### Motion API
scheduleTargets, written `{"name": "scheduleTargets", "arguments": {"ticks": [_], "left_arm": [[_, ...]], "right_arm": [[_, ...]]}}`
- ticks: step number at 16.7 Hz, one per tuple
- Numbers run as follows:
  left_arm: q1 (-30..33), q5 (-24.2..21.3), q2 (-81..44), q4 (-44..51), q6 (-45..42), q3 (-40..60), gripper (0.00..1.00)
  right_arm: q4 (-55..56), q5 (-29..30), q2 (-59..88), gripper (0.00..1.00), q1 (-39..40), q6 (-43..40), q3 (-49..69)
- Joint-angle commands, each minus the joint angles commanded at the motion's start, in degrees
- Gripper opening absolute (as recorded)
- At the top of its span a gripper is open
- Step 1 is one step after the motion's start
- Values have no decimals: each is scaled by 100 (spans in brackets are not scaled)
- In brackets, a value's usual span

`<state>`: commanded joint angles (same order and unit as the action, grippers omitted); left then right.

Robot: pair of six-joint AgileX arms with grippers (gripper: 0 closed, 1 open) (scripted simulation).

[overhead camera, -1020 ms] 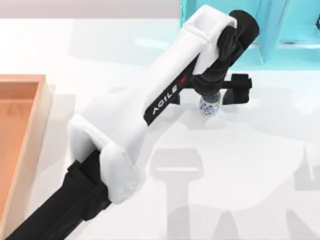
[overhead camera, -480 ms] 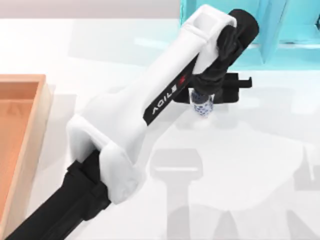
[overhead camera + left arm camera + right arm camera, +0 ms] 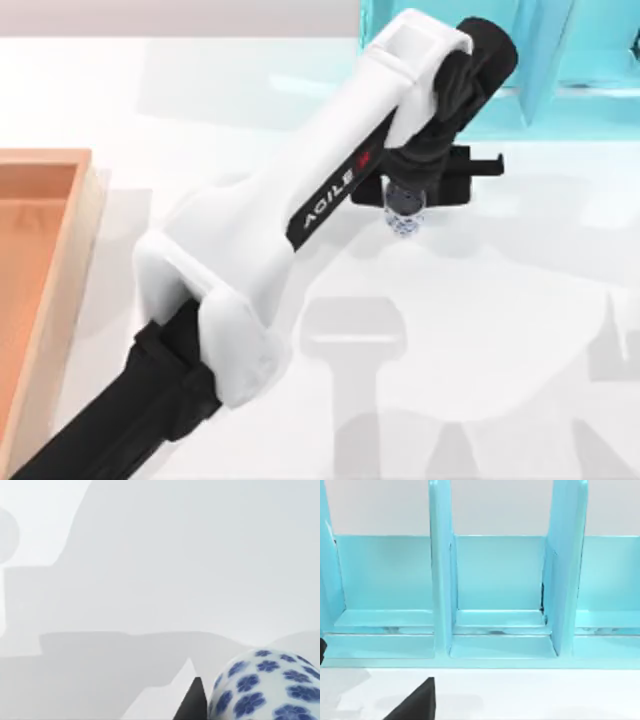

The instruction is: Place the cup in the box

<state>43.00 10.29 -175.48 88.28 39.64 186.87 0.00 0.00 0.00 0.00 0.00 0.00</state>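
Observation:
The small white cup (image 3: 404, 214) with blue speckles hangs under my left gripper (image 3: 407, 197), which is shut on it just in front of the turquoise shelf. In the left wrist view the cup (image 3: 265, 687) sits close up beside one dark fingertip (image 3: 194, 704), with the white table behind it. Only the upper part of the cup is hidden beneath the wrist in the top view. The orange-brown wooden box (image 3: 62, 290) lies at the table's far left edge, well away from the cup. My right arm stays parked, its wrist facing the shelf.
A turquoise shelf unit (image 3: 545, 70) with upright dividers (image 3: 440, 580) stands along the back right of the table. My left arm's white forearm (image 3: 300, 220) stretches diagonally from the lower left across the table's middle. Bare white tabletop (image 3: 480, 330) lies between cup and box.
The left gripper has drawn the cup slightly leftward, and the cup now sits more tucked under the wrist. The box and shelf have not moved.

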Motion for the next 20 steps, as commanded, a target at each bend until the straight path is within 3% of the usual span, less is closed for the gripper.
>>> {"name": "scheduleTargets", "arguments": {"ticks": [7, 10, 14, 20], "left_arm": [[21, 0, 2, 1, -9, -3, 0], [-307, -39, 280, -46, -302, -366, 0], [-1314, -152, 1259, -255, -1183, -1700, 0], [-3257, -320, 3589, -764, -2973, -4914, 0]], "right_arm": [[0, 0, 0, 100, 0, 0, 0], [0, 0, 0, 100, 0, 0, 0], [0, 0, 0, 100, 0, 0, 0], [0, 0, 0, 100, 0, 0, 0]]}}
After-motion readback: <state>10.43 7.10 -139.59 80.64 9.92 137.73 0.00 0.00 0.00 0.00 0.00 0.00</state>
